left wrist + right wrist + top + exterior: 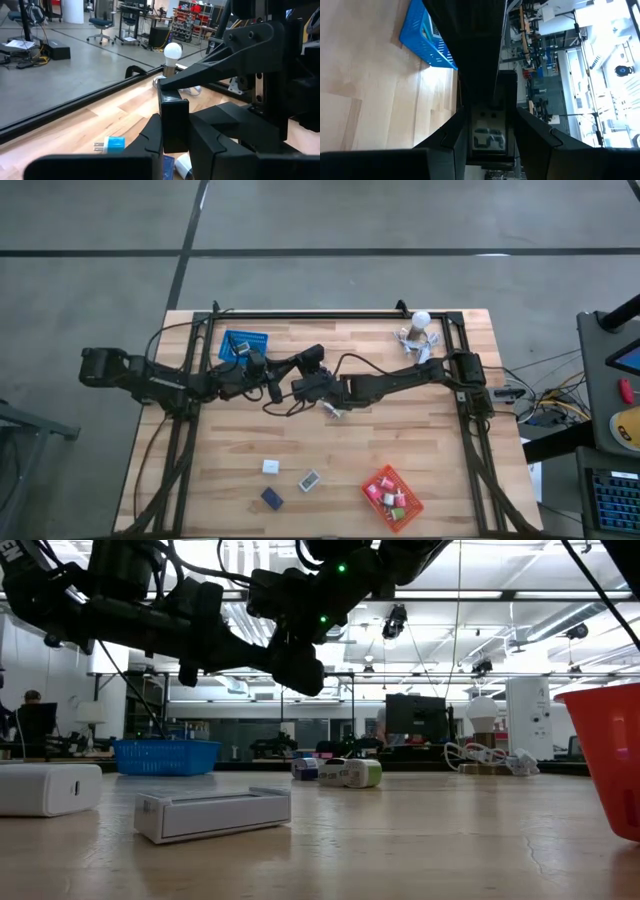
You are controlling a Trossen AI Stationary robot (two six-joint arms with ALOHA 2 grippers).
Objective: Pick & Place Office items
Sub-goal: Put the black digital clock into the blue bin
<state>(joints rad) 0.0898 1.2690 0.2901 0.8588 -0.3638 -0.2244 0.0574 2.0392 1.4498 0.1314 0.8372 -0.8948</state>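
High view: left gripper and right gripper tip to tip above the tabletop's middle.

Left wrist view: fingers clenched on a dark grey block, a plain slab held off the tabletop, long axis upright.

Right wrist view: fingers clamped on probably the same block, pale marking toward the camera, long axis along the fingers.

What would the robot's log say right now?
left gripper: shut on dark block | right gripper: shut on dark block | where: above table middle
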